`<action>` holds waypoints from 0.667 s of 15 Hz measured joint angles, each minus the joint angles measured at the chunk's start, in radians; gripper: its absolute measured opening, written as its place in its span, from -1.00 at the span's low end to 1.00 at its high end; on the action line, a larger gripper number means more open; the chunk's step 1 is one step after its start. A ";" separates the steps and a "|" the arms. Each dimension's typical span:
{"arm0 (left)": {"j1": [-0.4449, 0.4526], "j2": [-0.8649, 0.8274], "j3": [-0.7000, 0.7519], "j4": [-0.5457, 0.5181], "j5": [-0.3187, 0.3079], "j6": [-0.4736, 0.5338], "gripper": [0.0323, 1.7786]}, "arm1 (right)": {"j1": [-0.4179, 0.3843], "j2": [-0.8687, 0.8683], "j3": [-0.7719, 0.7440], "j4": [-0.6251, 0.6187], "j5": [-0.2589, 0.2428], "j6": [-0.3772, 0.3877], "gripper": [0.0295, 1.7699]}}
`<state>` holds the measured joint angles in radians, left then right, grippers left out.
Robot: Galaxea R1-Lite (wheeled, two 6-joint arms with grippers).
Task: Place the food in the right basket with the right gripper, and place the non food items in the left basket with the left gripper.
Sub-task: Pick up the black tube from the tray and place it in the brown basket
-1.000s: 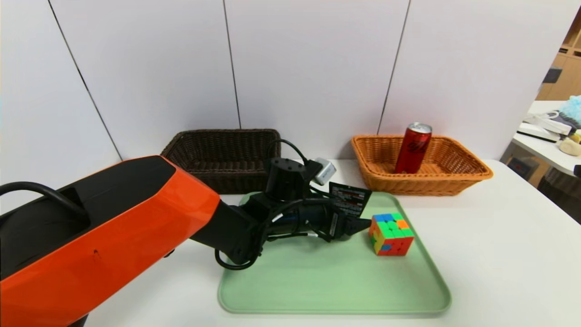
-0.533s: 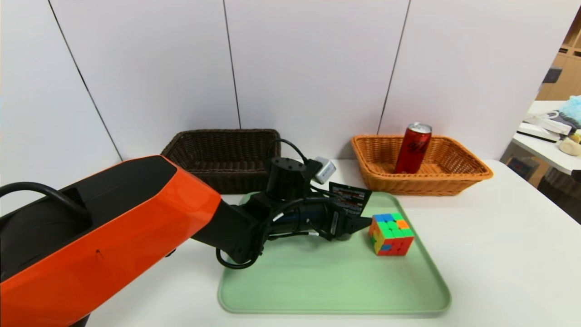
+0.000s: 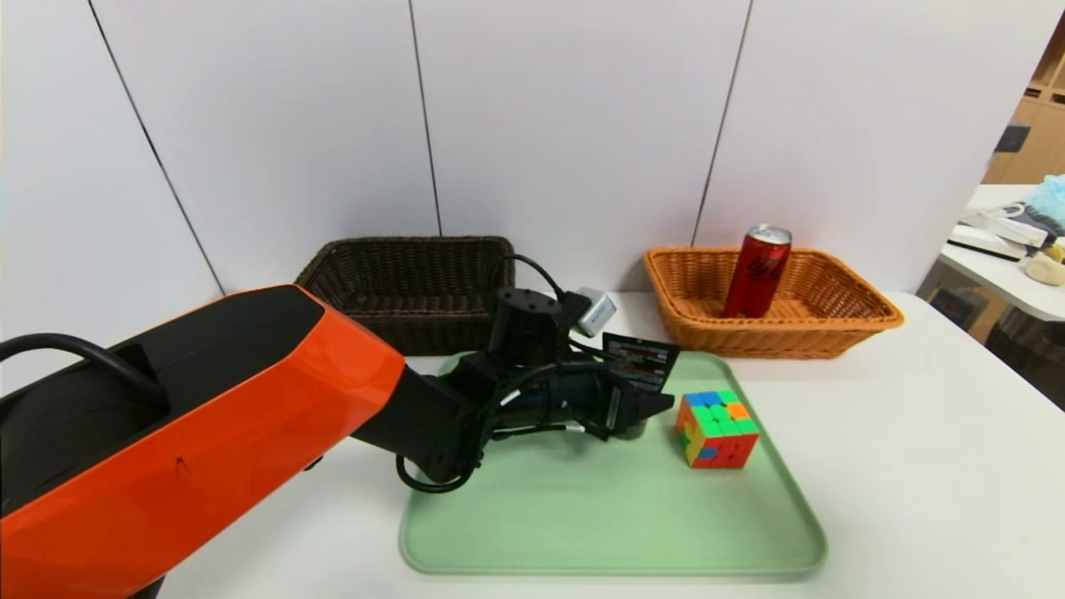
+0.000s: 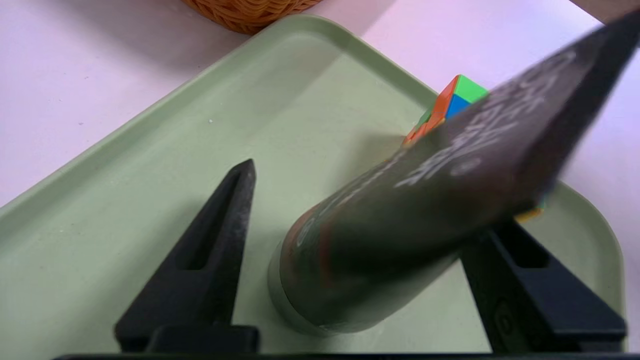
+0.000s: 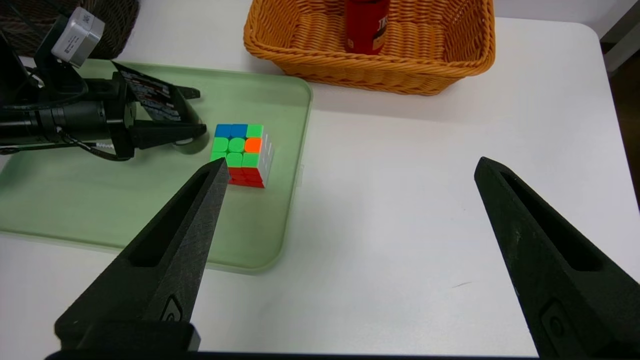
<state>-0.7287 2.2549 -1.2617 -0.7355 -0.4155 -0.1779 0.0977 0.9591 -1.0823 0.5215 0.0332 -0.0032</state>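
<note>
Narrowed since earlier frame: L gripper (image 3: 664,389), near fingertip now pulled in off the cube (image 3: 717,428).

Head view: black tube (image 3: 641,358) on crimped end up, far part of green tray (image 3: 616,532), L gripper around it. Cube just right of it. Can (image 3: 759,270) upright in R basket (image 3: 774,339), far right, so food looks done. L basket (image 3: 399,320) far left.

L wrist view: L gripper open, closing, tube betw. fingers, visible gap to one; contact w/ other can't tell. Risks: uneven first contact could tip tube; tapered body may twist or slip if pinched off-centre. Swinging out could knock cube, given how near it sits.

R wrist view: R gripper (image 5: 353,160) idle, wide open, near right over table.

Surface: smooth white table (image 3: 874,433), tray low-rimmed. Room: pale panelled wall (image 3: 582,150) behind, cluttered side table (image 3: 998,266) far right.
</note>
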 joint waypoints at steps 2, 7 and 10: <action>0.000 0.002 -0.001 -0.001 0.000 0.000 0.08 | 0.000 -0.001 0.002 0.000 0.001 -0.001 0.91; 0.000 0.007 -0.003 -0.005 0.001 0.000 -0.44 | 0.000 -0.002 0.012 -0.001 0.003 -0.001 0.91; 0.001 0.009 -0.004 -0.003 0.000 0.000 -0.44 | 0.000 -0.003 0.023 -0.001 0.004 -0.001 0.91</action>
<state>-0.7272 2.2634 -1.2657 -0.7387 -0.4155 -0.1774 0.0977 0.9564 -1.0591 0.5204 0.0368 -0.0038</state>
